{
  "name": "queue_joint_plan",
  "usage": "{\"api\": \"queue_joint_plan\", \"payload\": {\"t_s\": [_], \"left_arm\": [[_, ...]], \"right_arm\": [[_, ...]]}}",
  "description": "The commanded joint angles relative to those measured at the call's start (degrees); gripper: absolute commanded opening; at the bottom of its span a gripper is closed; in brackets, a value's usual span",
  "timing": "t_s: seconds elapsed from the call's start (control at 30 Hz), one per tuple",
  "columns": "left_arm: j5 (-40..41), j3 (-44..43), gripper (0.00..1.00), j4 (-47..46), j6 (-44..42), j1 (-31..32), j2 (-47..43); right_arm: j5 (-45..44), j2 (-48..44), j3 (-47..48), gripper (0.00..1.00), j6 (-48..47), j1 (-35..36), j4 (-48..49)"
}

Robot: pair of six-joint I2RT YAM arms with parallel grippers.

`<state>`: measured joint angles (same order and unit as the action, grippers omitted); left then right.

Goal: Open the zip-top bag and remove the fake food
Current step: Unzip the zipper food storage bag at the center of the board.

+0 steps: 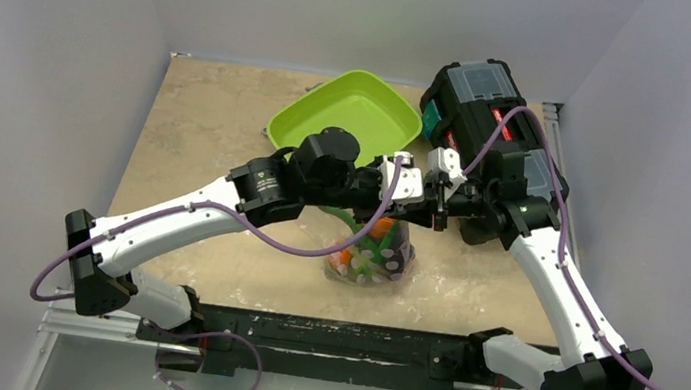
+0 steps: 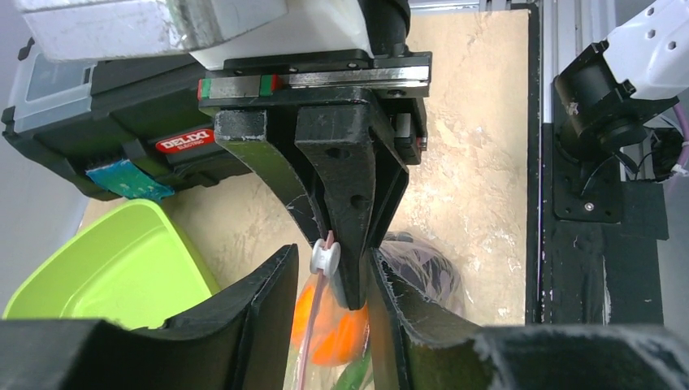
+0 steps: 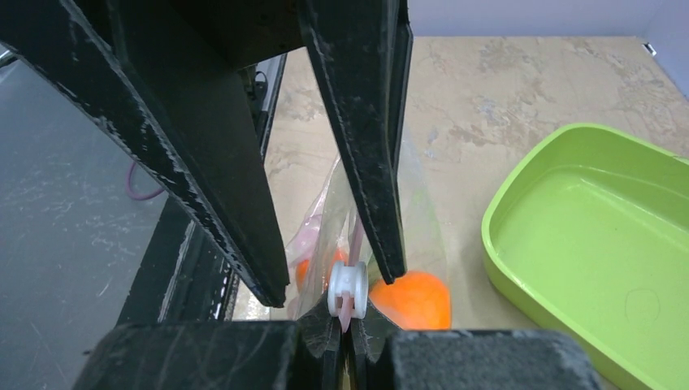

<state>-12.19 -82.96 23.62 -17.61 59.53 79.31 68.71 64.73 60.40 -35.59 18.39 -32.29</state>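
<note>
1. The left gripper (image 2: 331, 253) reaches in from the left. Its jaws stand apart, straddling the mouth of the zip-top bag (image 1: 347, 268) without pinching it.
2. A purple cable (image 1: 295, 244) droops from that arm close to the bag's left side.
3. The lime-green tray (image 1: 353, 105) lies on the table (image 1: 198, 135) behind both grippers.
4. The bag stands mouth up on the table beneath the grippers, whose wrists cover its top from above. The fake food (image 1: 377, 250) is inside it: orange, green and dark pieces.
5. The right gripper (image 3: 345, 323) is clenched on the pink zip strip (image 3: 355, 244) just by the white slider (image 3: 348, 288). Its fingertips sit between the left fingers, crowding the mouth.
6. A black toolbox (image 1: 488, 113) stands at the far right, just beside the tray and partly hidden by the right arm.
</note>
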Motion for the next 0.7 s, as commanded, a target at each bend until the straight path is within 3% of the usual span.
{"api": "queue_joint_plan", "payload": {"t_s": [0.0, 0.23, 0.53, 0.67], "left_arm": [[-1.1, -2.7, 0.36, -1.1, -0.8, -1.3, 0.6], [-4.1, -2.7, 0.25, -0.8, 0.2, -2.4, 0.9], [-7.1, -2.8, 0.21, -0.3, 0.9, -2.9, 1.6], [-7.2, -3.0, 0.0, 0.0, 1.0, -3.1, 1.8]], "right_arm": [[1.5, -1.4, -0.3, 0.0, -0.1, 0.4, 0.0], [1.6, -1.3, -0.3, 0.0, -0.3, 0.4, 0.0], [1.7, -1.3, -0.3, 0.0, -0.4, 0.4, -0.1], [1.6, -1.4, -0.4, 0.0, -0.5, 0.4, -0.2]]}}
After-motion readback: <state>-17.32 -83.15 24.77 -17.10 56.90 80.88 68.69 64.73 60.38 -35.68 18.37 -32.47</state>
